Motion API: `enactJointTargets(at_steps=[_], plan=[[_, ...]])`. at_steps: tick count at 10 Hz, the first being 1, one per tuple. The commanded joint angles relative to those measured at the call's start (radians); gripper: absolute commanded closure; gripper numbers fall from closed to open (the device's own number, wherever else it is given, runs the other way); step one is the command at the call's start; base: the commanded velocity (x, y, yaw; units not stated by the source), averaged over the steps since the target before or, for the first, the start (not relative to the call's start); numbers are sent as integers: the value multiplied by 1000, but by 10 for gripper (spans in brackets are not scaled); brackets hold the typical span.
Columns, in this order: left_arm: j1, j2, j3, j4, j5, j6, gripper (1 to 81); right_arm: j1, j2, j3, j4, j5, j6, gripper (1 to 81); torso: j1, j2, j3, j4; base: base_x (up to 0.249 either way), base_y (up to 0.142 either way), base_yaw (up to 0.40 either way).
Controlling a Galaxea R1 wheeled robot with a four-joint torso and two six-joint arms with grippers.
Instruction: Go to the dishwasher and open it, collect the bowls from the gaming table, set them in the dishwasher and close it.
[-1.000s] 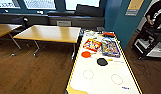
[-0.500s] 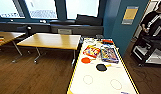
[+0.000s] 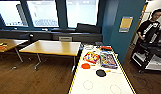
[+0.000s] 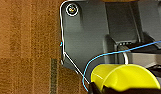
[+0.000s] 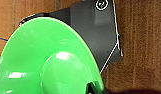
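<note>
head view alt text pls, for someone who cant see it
A white gaming table with a yellow rim holds game boxes and an orange paddle and a black one. Wooden tables stand to its left under big windows, and a person stands at the right by a teal wall.

Left gripper [image 4: 97, 88]: at the edge of the left wrist view, dark fingers clamped over the rim of the yellow bowl [image 4: 123, 76], bowl tilted on its side, above wood floor. Thin blue cable loops past the wrist plate.

Right gripper [image 5: 92, 88]: dark finger tip over the rim of the green bowl [image 5: 46, 67], bowl tipped with its underside toward the wrist camera. Grip reads as closed on the rim.
</note>
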Motion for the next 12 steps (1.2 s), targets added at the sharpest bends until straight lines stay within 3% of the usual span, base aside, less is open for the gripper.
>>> enactJointTargets(at_steps=[1, 2, 12], plan=[[-28, -47, -6, 14, 22, 5, 811, 16, -24, -26, -22, -60, -7, 811, 0, 0, 39, 0, 0, 0, 0], [-25, -46, -6, 18, 22, 5, 811, 18, -24, -26, -27, -63, -7, 811, 0, 0, 15, 0, 0, 0, 0], [-14, -1, -6, 20, 13, 3, 811, 4, 60, -107, -50, -60, -7, 811, 0, -2, 26, 0, 0, 0, 0]])
